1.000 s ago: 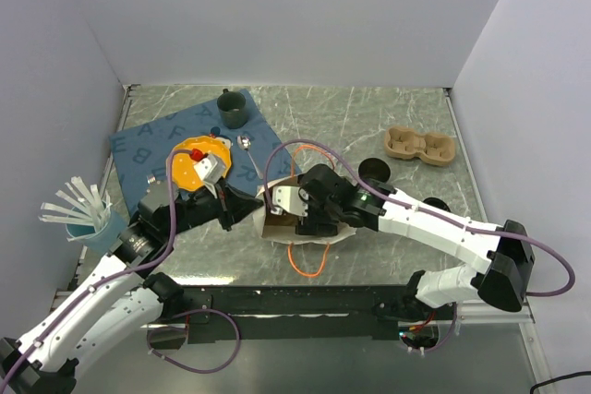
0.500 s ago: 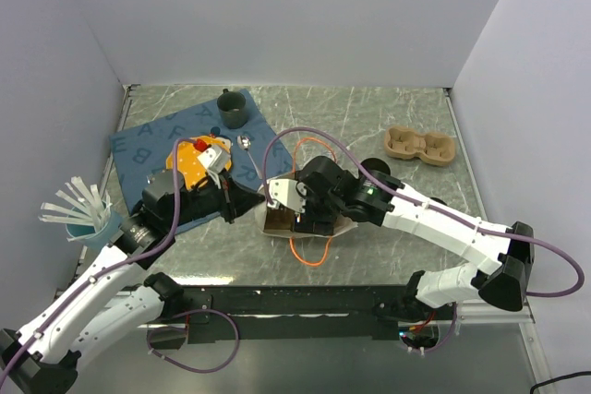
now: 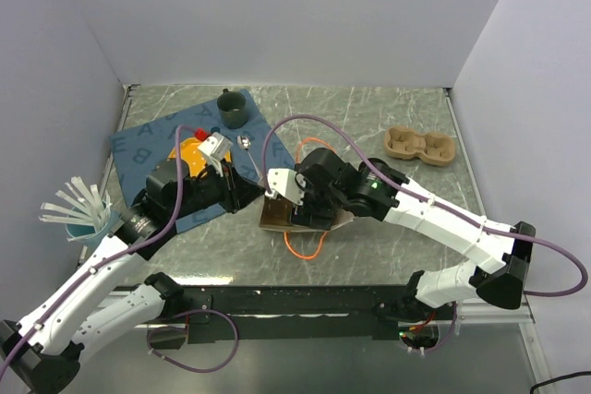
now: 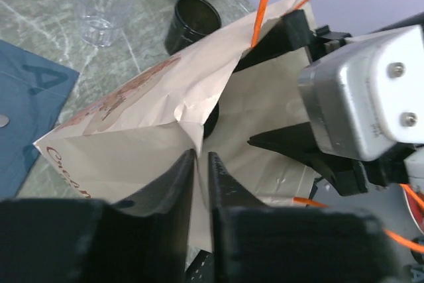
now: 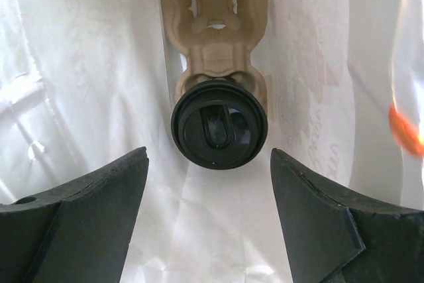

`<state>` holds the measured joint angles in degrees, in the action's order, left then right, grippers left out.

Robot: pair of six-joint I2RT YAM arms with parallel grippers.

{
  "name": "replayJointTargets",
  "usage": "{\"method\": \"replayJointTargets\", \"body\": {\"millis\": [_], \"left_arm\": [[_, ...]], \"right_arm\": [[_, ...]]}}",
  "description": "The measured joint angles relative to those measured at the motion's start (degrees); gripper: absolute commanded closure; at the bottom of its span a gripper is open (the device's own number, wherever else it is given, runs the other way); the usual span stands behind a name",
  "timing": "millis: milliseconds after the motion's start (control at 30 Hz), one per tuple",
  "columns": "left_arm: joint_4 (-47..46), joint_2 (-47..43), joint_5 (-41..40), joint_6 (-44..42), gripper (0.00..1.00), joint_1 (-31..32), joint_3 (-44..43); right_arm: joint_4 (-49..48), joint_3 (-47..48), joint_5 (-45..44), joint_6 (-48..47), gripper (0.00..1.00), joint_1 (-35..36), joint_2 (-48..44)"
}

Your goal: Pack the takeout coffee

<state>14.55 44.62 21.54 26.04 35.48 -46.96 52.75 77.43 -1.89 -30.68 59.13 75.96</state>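
Spotted 1 takeout cup (image 5: 219, 124), black lid on, seated in the lower pocket of the pulp tray (image 5: 215, 18), centre frame inside the paper bag (image 4: 132, 117). Caught right gripper (image 5: 209, 160) spread wide either side, gripping nothing. Saw left gripper (image 4: 202, 164) nearly closed around the bag's fold, lower centre; couldn't tell if clamped.

The overhead view gives you soft, even light from above. The table (image 3: 369, 117) shows glare at its front edge, and only faint shadows sit beneath the arms. In your right wrist view the paper bag (image 5: 79, 64) glows white, nearly washed out toward 10 o'clock. The cup lid (image 5: 220, 124) at centre stays sharp, and the fingers (image 5: 73, 217) at 7 and 5 o'clock sink into black. The orange cord (image 5: 401, 127) smears at 3 o'clock. Your left wrist view blurs its own fingers (image 4: 159, 223) at 6 o'clock.
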Motion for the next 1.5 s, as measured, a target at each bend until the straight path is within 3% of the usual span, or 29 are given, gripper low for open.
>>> {"method": "replayJointTargets", "body": {"millis": [267, 733, 933, 1167, 1500], "left_arm": [[0.9, 0.0, -5.3, 1.2, 0.47, 0.0, -0.8], [5.9, 2.5, -17.6, -0.4, 0.11, 0.0, -8.5], [9.3, 2.7, -23.3, -1.9, 0.01, 0.0, -11.5], [10.4, 1.9, -30.2, -1.4, 0.03, 0.0, -12.8], [16.4, 1.9, -33.5, 2.0, 0.03, 0.0, -18.3]], "right_arm": [[0.0, 0.7, -1.7, 2.3, 0.2, -0.1, 0.7], [-1.1, 8.1, -4.1, 2.9, 0.2, -3.5, 4.5], [-0.9, 11.4, -4.5, 3.0, 0.2, -3.7, 5.9], [-0.7, 16.2, -4.5, 4.5, 0.24, -3.9, 6.8], [-0.5, 20.6, -8.5, 7.7, 0.25, -4.4, 6.8]]}}
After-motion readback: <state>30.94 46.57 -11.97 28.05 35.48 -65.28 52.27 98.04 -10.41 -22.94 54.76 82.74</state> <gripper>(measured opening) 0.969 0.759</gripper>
